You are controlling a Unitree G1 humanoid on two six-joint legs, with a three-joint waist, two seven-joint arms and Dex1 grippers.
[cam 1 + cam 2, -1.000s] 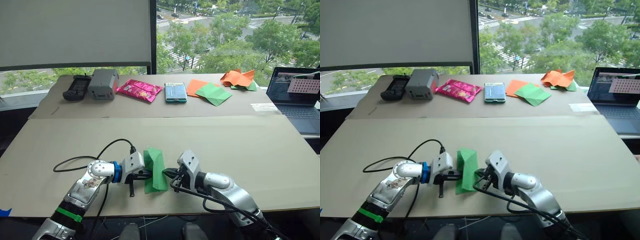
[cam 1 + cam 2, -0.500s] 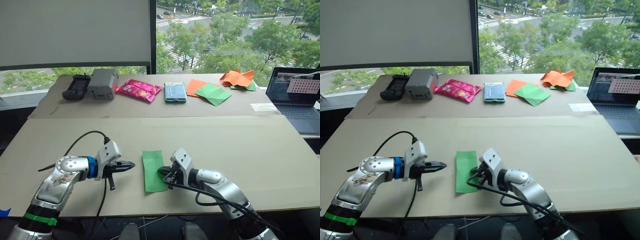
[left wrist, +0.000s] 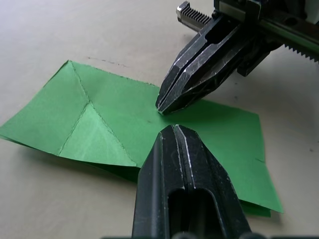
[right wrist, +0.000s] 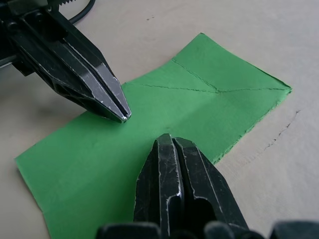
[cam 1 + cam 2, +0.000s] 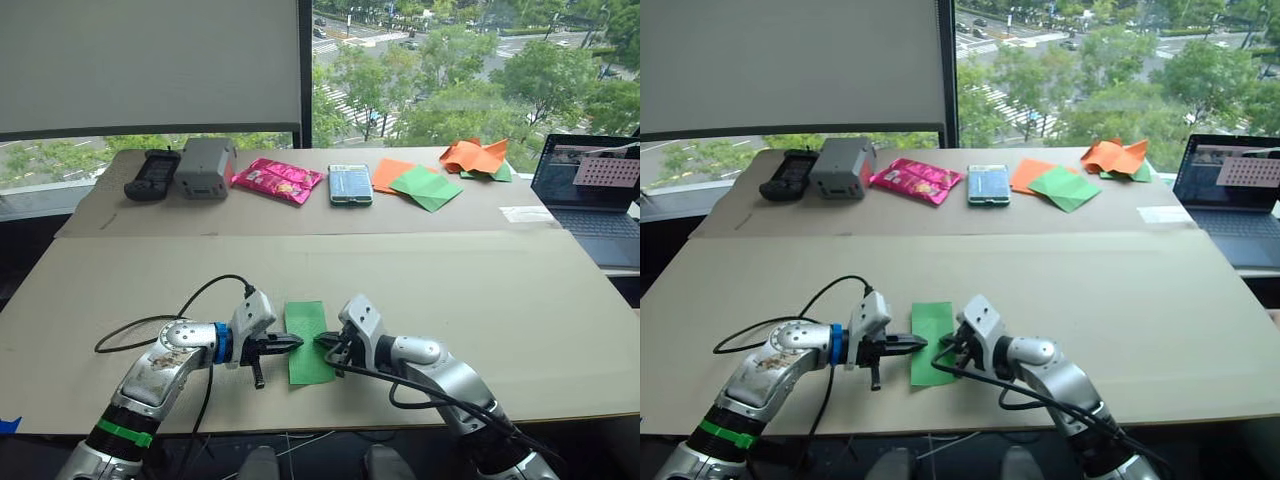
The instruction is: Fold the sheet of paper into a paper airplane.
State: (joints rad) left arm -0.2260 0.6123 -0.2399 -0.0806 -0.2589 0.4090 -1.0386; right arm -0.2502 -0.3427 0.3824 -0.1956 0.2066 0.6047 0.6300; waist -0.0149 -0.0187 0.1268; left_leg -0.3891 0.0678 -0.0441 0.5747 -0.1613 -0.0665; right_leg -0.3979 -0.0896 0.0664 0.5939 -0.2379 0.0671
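The sheet of paper lies flat on the near part of the table, folded into a narrow upright strip, with crease lines forming a triangle at its far end, as is seen in the wrist views. A second earlier it was raised between the two hands as a standing fold; half a second ago it was already down and flat, and it has stayed in the same place since.

The left hand is shut, its fingertips pressed together and set on the left edge of the sheet. Half a second ago it was well to the left of the paper; it has since been brought back in. The right hand is also shut and rests its tips on the right edge of the sheet, much where it was before. In the left wrist view the two closed tips face each other over the green surface, close but apart. Nothing is gripped by either hand.

At the far end of the table a smooth green sheet, orange sheets, a pink packet and a grey box are unchanged, and a laptop stands at the right.
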